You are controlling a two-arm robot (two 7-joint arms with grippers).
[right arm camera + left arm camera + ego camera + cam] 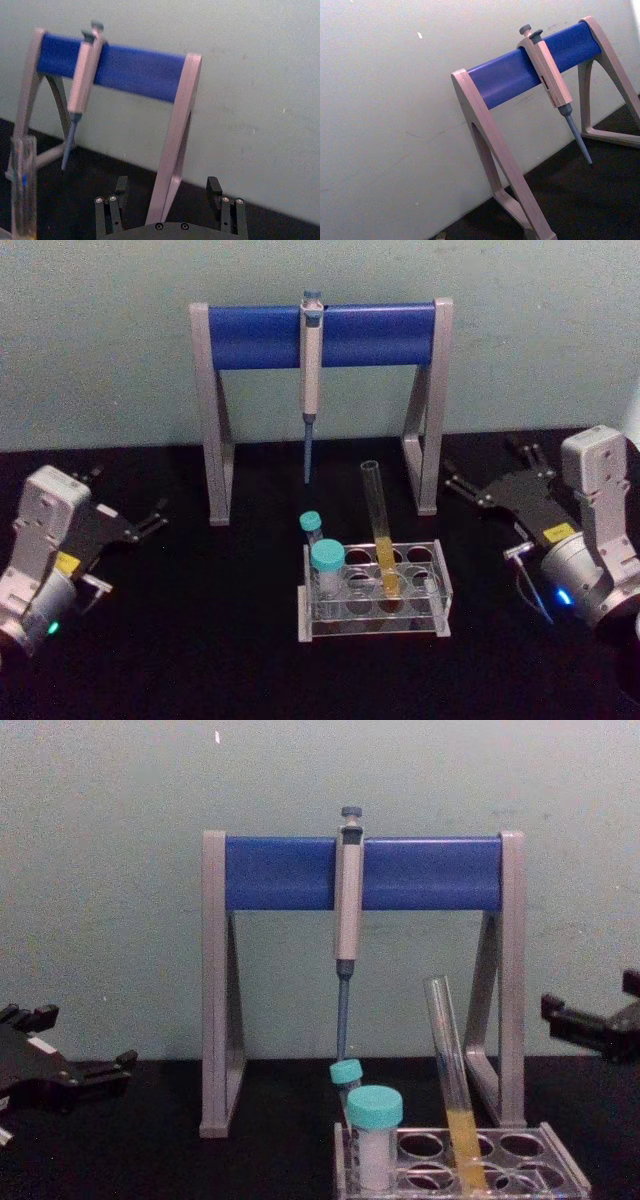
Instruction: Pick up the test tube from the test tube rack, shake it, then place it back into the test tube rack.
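Observation:
The test tube [380,535] stands tilted in the middle of the clear test tube rack [443,590], its lower part filled with yellow liquid. From the chest, the test tube [448,1050] rises above the rack [560,1165]. My left gripper [130,495] rests open at the table's left, well apart from the rack. At the right, my right gripper [487,468] is open and empty, level with the tube's top but a good way to its right. In the right wrist view the right gripper [166,186] has its fingers spread, and the test tube [24,190] sits off to the side.
A grey-and-blue pipette stand [260,335] with a hanging pipette [312,360] stands right behind the rack. Two teal-capped tubes [327,565] occupy the rack's left holes. The black table stretches on both sides, and a pale wall closes the back.

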